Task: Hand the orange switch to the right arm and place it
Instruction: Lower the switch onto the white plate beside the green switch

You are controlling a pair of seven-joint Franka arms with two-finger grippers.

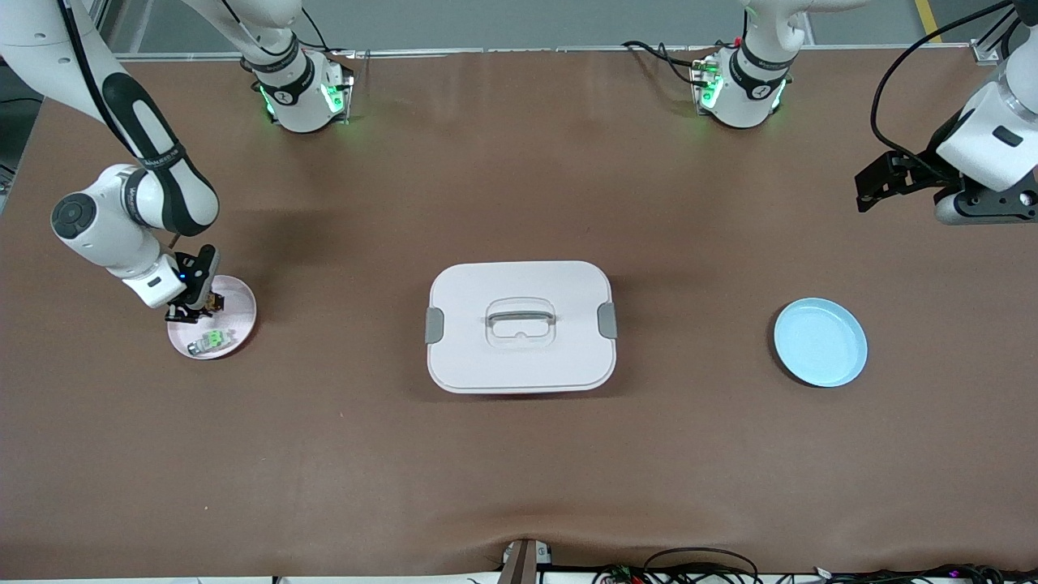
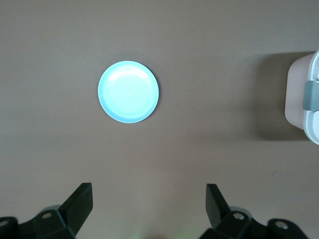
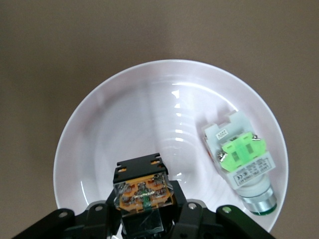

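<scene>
Front view. The right claw [image 1: 195, 312] stands low over the pink plate [image 1: 239, 304] at the right arm's end of the worktop [image 1: 519, 470], its fingers closed on the orange switch [image 1: 215, 302]. On the same plate, nearer the camera, lies the green switch [image 1: 212, 341]. A white lidded box [image 1: 520, 326] sits at mid-worktop, and one blue plate [image 1: 820, 341] lies toward the left arm's end. The left claw [image 1: 880, 182] waits in the air over bare worktop near that end.

Left wrist view. The left claw [image 2: 149, 209] shows two black fingers spread wide with nothing between them. Below it are the blue plate [image 2: 128, 91], which is bare, and one corner of the white lidded box [image 2: 305, 97].

Right wrist view. The right claw [image 3: 144, 219] is shut on the orange switch [image 3: 142, 191], gripping the flat sides of its black housing, just above or touching the pink plate [image 3: 99, 124]. The green switch [image 3: 242, 159] lies on its side, apart from the claw.

Handling. The orange switch looks small, light and rigid, of hard plastic that may slip between smooth pads. Its flat black flanks are the best hold. The exposed metal contacts on its orange face are probably best left untouched.

Count. Two switches, two plates, one box, two arms.
</scene>
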